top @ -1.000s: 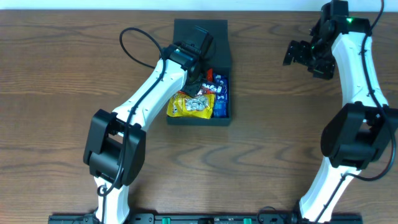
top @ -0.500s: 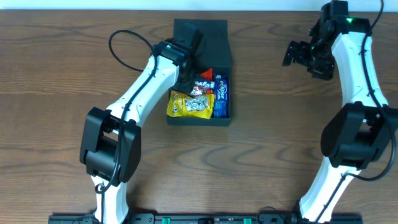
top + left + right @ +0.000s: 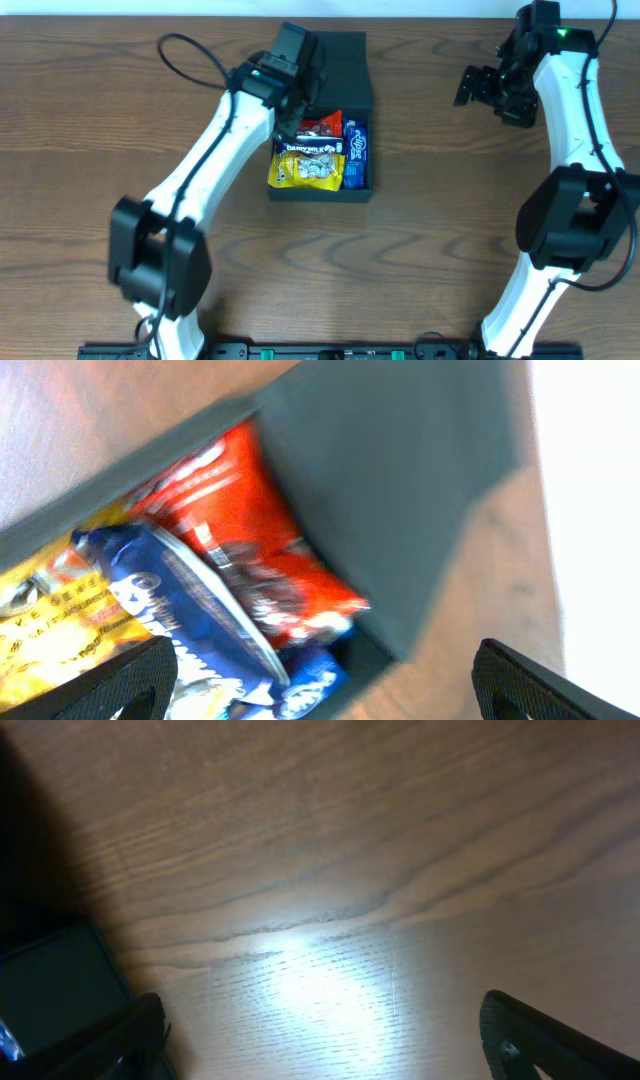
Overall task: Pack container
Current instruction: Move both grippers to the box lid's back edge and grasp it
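The dark teal container sits at the table's back middle, its flap lid open and lying flat behind it. Inside lie a yellow packet, a red packet and a blue packet. My left gripper hovers over the container's back left part, open with nothing between its fingers. The left wrist view looks down on the red packet, a blue packet and the container wall, with the left gripper spread wide. My right gripper is far right, open above bare wood.
In the right wrist view the right gripper hangs over brown tabletop, with a dark corner of the container at the lower left. The table's back edge runs just behind the lid.
My left gripper was shut low inside the container; it has opened and drawn up and back to the left. Packets it covered now show. The right arm has not moved.
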Robot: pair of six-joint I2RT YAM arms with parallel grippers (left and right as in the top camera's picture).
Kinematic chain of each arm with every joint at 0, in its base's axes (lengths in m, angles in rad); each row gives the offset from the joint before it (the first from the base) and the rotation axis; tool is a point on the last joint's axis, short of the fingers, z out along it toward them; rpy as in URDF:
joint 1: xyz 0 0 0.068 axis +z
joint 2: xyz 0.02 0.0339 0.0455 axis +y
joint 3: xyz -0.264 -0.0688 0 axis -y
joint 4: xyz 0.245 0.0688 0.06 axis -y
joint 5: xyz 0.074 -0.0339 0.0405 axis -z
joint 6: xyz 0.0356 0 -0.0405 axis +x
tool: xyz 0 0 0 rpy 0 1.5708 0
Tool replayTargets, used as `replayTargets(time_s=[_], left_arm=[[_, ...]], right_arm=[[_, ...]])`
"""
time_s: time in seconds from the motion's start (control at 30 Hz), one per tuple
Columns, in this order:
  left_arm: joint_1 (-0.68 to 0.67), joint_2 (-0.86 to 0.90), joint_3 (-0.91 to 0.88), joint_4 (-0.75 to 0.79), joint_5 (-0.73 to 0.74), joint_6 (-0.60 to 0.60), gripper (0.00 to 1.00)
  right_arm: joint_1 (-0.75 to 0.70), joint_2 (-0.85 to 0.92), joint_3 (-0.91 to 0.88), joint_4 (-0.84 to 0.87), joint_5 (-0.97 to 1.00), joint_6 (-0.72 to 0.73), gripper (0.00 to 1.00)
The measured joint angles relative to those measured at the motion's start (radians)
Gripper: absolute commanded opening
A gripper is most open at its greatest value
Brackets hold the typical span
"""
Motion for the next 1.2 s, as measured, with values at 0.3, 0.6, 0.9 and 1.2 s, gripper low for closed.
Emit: replayTargets(time_s=[0.3,0.6,0.9,1.2], left_arm=[[0.032,-0.079,0.000,0.055,-0.212,0.497,0.06],[0.267,0.085,0.001,0.219,-0.007,0.779,0.06],[0.408,0.369,0.001,0.465,0.365,0.745,0.06],[0.398,0.416,0.001,0.490,0.477,0.676,0.06]], right_arm=[[0.001,0.000,0.000,0.199,-0.136,-0.194,0.01],[0.082,0.153,0.002,0.278,-0.379,-0.248,0.01],[0.181,0.281,0.002,0.494,-0.512,-0.185,0.01],[0.213,0.375,0.002,0.596,-0.581,-0.077,0.01]])
